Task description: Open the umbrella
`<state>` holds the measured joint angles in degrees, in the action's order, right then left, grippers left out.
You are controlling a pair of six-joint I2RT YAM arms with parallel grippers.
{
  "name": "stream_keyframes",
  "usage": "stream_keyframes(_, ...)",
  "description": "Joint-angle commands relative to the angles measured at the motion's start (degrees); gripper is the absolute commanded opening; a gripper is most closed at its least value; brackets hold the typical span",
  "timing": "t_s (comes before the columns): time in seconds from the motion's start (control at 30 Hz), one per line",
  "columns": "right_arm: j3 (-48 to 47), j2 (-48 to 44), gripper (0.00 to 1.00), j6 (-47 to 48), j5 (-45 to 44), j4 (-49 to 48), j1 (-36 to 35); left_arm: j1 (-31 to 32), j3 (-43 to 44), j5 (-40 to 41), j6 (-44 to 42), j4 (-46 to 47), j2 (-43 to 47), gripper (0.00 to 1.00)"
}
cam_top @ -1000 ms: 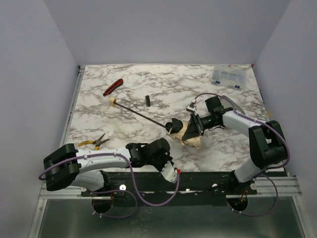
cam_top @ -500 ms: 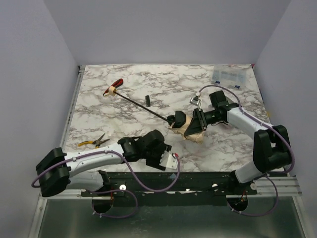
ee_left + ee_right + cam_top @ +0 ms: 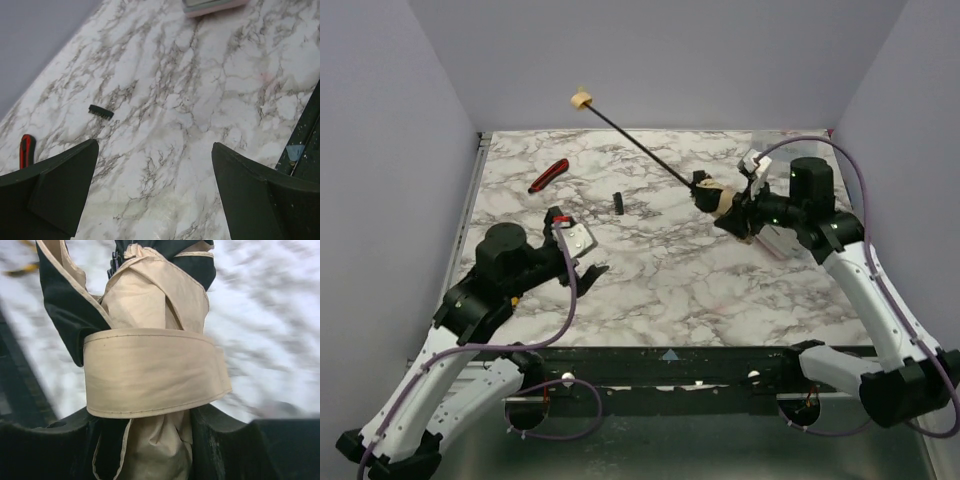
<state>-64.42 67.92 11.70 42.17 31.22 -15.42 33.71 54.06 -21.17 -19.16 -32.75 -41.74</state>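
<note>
Gripping the umbrella point(image 3: 718, 198) well clear of the marble tabletop point(image 3: 670, 290), right of centre in the overhead view. Clamped on the folded peach-tan bundle with the right gripper point(image 3: 745, 212), pressing against either side of the fabric in the right wrist view, against a blur of marble behind. Bound shut by a tan strap point(image 3: 152, 372) around the middle, with black lining point(image 3: 60, 300) showing at the folds above it. Slanting up and to the left from the bundle on a thin black shaft point(image 3: 640, 143), and tipped with a small cream handle point(image 3: 582, 99) seen against the grey back wall point(image 3: 670, 60). Poised above the near left of the tabletop with the left gripper point(image 3: 578, 245), fingers point(image 3: 60, 190) spread wide apart over bare marble. Lying flat on the far left of the tabletop: a red-and-black hand tool point(image 3: 549, 175) and, to its right and apart from it, a small black piece point(image 3: 618, 203). Well apart from the umbrella, both of them, and from either gripper.
</note>
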Motion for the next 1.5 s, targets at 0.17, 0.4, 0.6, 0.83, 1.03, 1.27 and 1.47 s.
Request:
stream_keyframes(0.17,11.0,-16.2,0.0,46.3,-54.4,-24.4,-9.7,-7.9,3.2,3.0,16.3,-8.1,5.8,0.98)
stream_keyframes(0.4,23.0,-18.8,0.0,68.5,-60.5,-54.6,-10.8,-13.3,2.8,-1.3,23.2,-7.6,5.6,0.98)
stream_keyframes(0.6,24.8,-15.6,0.0,70.6,-55.3,-66.8,-10.7,-13.6,-0.2,-5.4,27.6,2.7,5.9,0.98)
stream_keyframes(0.83,24.5,-16.0,0.0,62.6,-46.7,-68.6,-11.8,-13.7,3.2,-9.9,35.4,16.3,0.5,0.98)
stream_keyframes(1.03,15.9,-19.3,0.0,52.1,-40.1,-52.6,-14.8,-14.0,8.9,-17.5,44.7,24.7,-3.7,0.98)
stream_keyframes(1.27,3.9,-17.4,0.01,22.6,-28.3,-42.1,-14.8,-14.0,3.1,-15.9,54.6,47.6,-4.9,0.98)
stream_keyframes(1.47,1.1,-15.2,0.01,10.9,-22.3,-40.3,-14.9,-14.0,5.1,-10.0,61.8,61.5,-10.1,0.97)
